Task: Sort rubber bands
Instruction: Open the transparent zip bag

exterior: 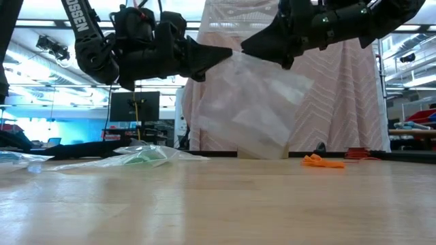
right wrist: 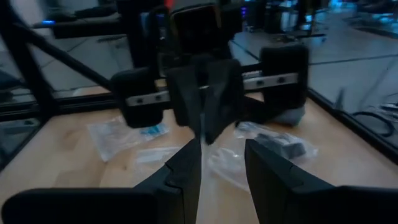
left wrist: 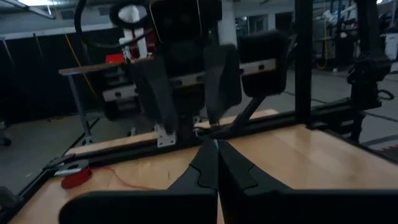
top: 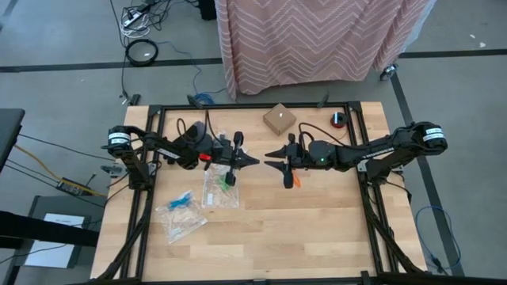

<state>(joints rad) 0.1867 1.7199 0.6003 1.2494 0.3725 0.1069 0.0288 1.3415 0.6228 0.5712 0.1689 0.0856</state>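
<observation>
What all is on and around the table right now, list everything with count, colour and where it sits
zip bags: at least three on the table, clear, left half in front of the left arm; another clear bag hangs in the air between the two grippers
rubber bands: orange bunch under the right gripper; green ones and blue ones inside bags
cardboard box: one, tan, far edge, centre
small round object: one, red and black, far edge, right of the box
cloth: one, pink with a white zigzag, beyond the table
left gripper: fingers shut, raised at centre
right gripper: fingers part open, facing the left one
</observation>
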